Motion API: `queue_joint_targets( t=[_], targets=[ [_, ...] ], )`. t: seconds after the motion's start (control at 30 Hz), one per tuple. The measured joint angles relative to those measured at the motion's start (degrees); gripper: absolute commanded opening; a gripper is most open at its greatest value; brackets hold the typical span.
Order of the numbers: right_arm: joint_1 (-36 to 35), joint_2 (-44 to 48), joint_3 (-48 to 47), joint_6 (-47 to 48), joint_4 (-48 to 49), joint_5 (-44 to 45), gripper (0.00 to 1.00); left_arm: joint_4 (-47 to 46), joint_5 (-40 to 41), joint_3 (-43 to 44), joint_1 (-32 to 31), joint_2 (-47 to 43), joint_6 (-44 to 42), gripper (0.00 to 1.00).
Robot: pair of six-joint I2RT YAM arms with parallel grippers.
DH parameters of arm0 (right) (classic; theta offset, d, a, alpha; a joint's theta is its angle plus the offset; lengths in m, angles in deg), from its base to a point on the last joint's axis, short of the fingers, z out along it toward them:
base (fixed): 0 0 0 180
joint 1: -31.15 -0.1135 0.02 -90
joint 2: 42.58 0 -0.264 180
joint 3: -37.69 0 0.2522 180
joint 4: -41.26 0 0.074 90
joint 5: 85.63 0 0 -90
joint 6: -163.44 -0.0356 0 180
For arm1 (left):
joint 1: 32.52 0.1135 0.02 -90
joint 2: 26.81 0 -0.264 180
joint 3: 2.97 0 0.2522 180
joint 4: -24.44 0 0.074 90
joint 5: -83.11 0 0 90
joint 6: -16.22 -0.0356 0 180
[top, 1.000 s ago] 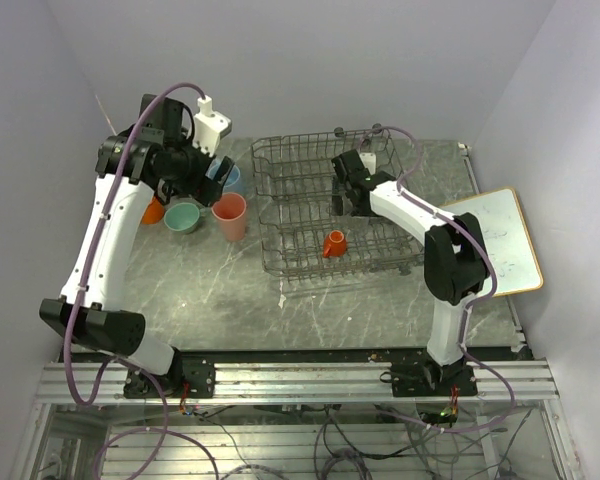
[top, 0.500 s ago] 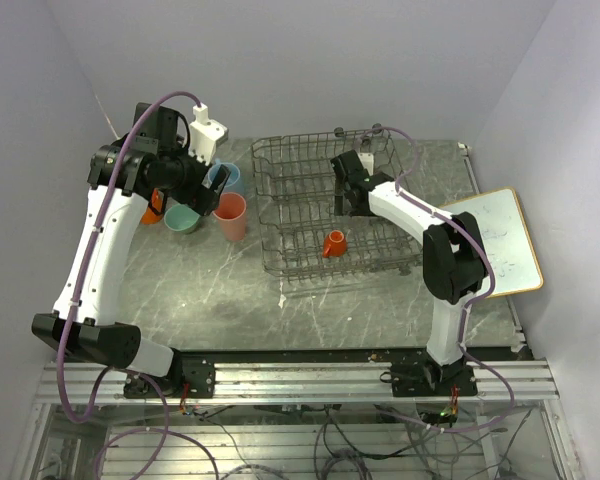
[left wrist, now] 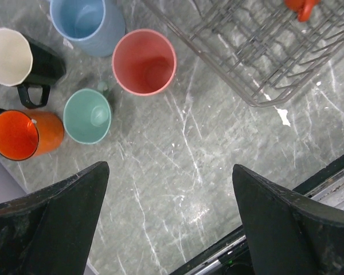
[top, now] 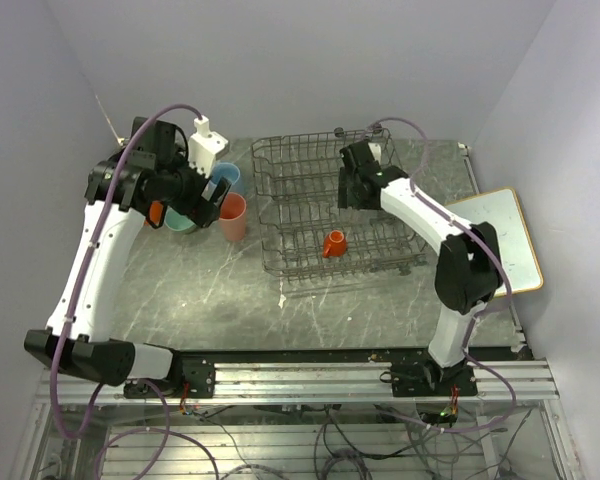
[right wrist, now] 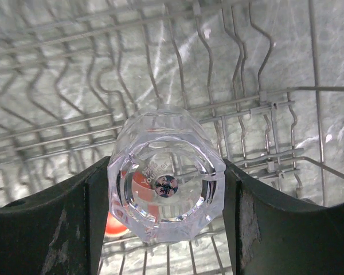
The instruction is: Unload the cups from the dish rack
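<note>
In the right wrist view my right gripper (right wrist: 166, 192) is shut on the clear glass (right wrist: 167, 172), both fingers (right wrist: 49, 223) pressed to its sides. It is held over the wires of the dish rack (right wrist: 264, 100). The tiny orange cup (top: 333, 243) lies in the dish rack (top: 280, 262), in front of the right gripper (top: 353, 193). My left gripper (left wrist: 171, 215) is open and holds nothing, above the bare table. Ahead of it stand the pink tumbler (left wrist: 144, 62), light blue mug (left wrist: 87, 23), black mug (left wrist: 23, 60), pale green cup (left wrist: 88, 115) and orange mug (left wrist: 24, 134).
A white board in a wooden frame (top: 505, 245) lies at the table's right edge. The unloaded cups cluster left of the rack, under the left gripper (top: 212, 197). The near corner of the dish rack (left wrist: 258, 94) reaches close to the pink tumbler.
My right gripper has shut on the clear glass and moved slightly toward the back of the rack. The left arm has drawn back slightly, still open.
</note>
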Motion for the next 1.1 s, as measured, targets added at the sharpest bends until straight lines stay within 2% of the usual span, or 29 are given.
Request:
queue_joint_targets(
  t=[0.27,0.57,0.77,0.97,1.1],
  targets=[
    [-0.02,8.44,-5.29,-0.31,-1.51,-6.21,0.26,-5.7,-5.9,-6.97,0.0,-7.58,-3.3,1.0],
    [-0.42,16.24,-4.55,-5.99,2.19,-26.27,0.23,-12.44,-13.33,-14.27,0.0,-11.43,-7.91,0.98],
    [-2.51,19.37,2.8,-14.56,14.29,-44.11,0.22,-17.99,-17.16,-21.31,0.0,-16.28,-13.16,0.98],
    [-6.08,19.37,14.45,-29.59,33.97,-60.85,0.21,-21.33,-21.64,-23.23,0.0,-17.77,-15.15,0.97],
    [-7.74,19.3,17.88,-38.93,45.57,-65.99,0.21,-24.2,-24.2,-24.24,0.0,-20.11,-15.37,0.96]
  ],
)
